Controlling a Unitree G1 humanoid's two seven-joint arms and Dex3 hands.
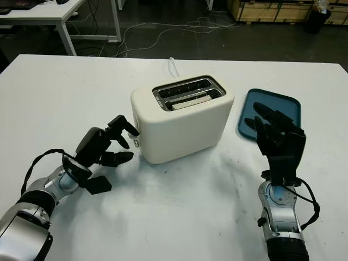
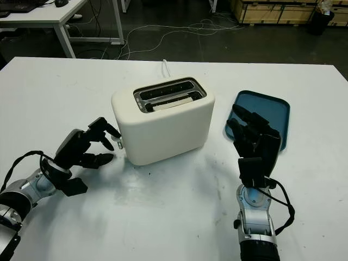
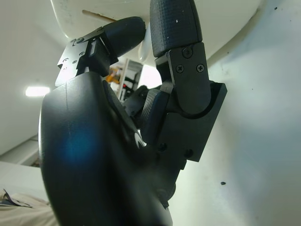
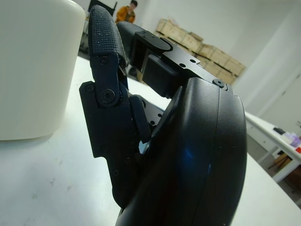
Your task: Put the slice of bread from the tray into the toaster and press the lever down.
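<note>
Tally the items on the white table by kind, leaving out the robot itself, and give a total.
Cream two-slot toaster: 1
Slice of bread, sitting in the toaster's near slot: 1
Dark teal rectangular plastic tray: 1
Total: 3

For reference, the left hand is at the toaster's lever end and the open right hand is above the tray's near edge.

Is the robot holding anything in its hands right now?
No. The left hand is at the cream toaster's lever end; the right hand is open over the blue tray.
</note>
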